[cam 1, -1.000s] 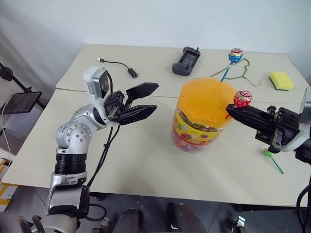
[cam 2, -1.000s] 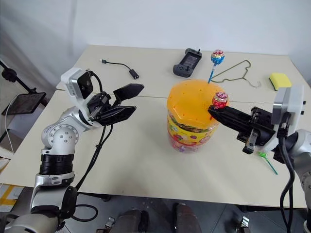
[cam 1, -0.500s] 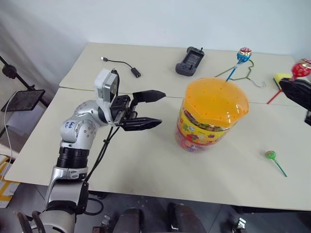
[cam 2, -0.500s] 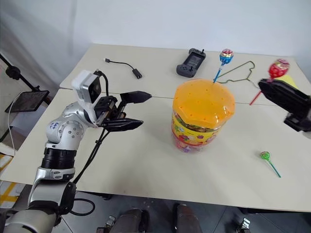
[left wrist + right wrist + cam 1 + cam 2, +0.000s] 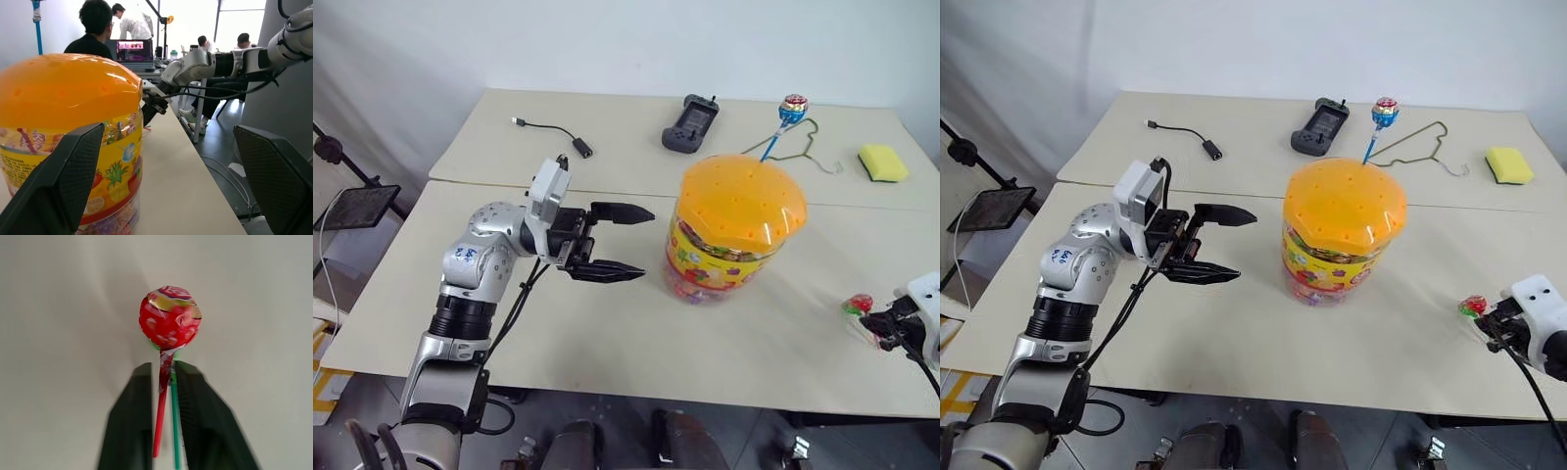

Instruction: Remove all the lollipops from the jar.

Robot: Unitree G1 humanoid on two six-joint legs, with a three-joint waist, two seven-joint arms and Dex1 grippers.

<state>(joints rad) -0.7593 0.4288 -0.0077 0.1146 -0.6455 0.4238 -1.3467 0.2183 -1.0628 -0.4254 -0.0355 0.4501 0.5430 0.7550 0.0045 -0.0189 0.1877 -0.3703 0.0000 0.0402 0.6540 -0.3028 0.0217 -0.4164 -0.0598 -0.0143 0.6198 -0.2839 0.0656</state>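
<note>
A: Where is the jar (image 5: 734, 233)?
B: Mid-table, lid on, a blue lollipop (image 5: 792, 108) standing in it at its 1 o'clock edge.
A: And the left gripper (image 5: 628, 242)?
B: At the jar's 9 o'clock, fingers spread wide, empty.
A: The right gripper (image 5: 165, 377)?
B: Low at 4 o'clock, fingers narrow around a red lollipop's (image 5: 169, 317) stick; a green stick (image 5: 174, 423) lies alongside it. Whether it grips the red stick cannot be told.

Centre frame, the jar (image 5: 724, 245) has an orange lid (image 5: 742, 199) dotted with holes and a yellow cartoon label. Upper right: yellow sponge (image 5: 881, 163), blue-wrapped lollipop (image 5: 792, 108). Lower right: red lollipop (image 5: 169, 318).
</note>
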